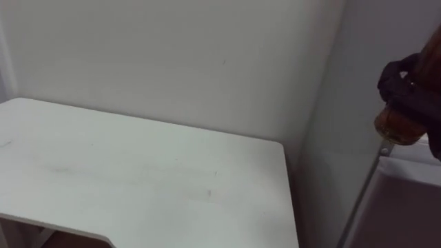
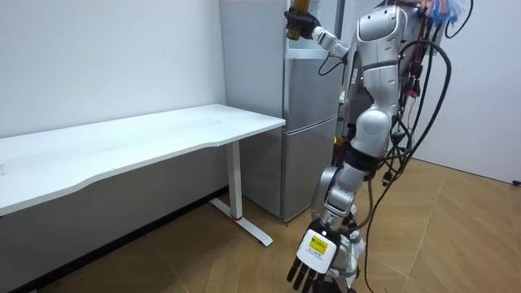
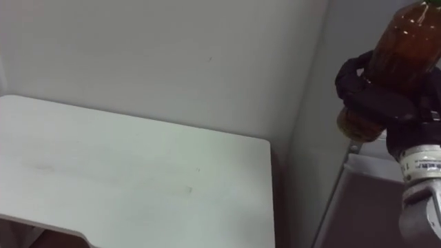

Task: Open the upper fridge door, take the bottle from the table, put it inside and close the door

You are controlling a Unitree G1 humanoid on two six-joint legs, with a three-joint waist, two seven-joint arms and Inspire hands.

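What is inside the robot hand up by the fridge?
A brown bottle, with the right robot hand curled round it. Its fingers hide a band near the bottle's bottom.

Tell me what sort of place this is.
Likely an office or lab room, not a real kitchen: bare white wall, white desk, grey three-door fridge on a wood-look floor.

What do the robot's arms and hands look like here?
Both hands have black fingers. The right hand ends in a white wrist cuff with small print. The left hand carries a white and yellow tag on its back. The arms are built of rounded silver-grey segments, with dark cables looping beside the torso.
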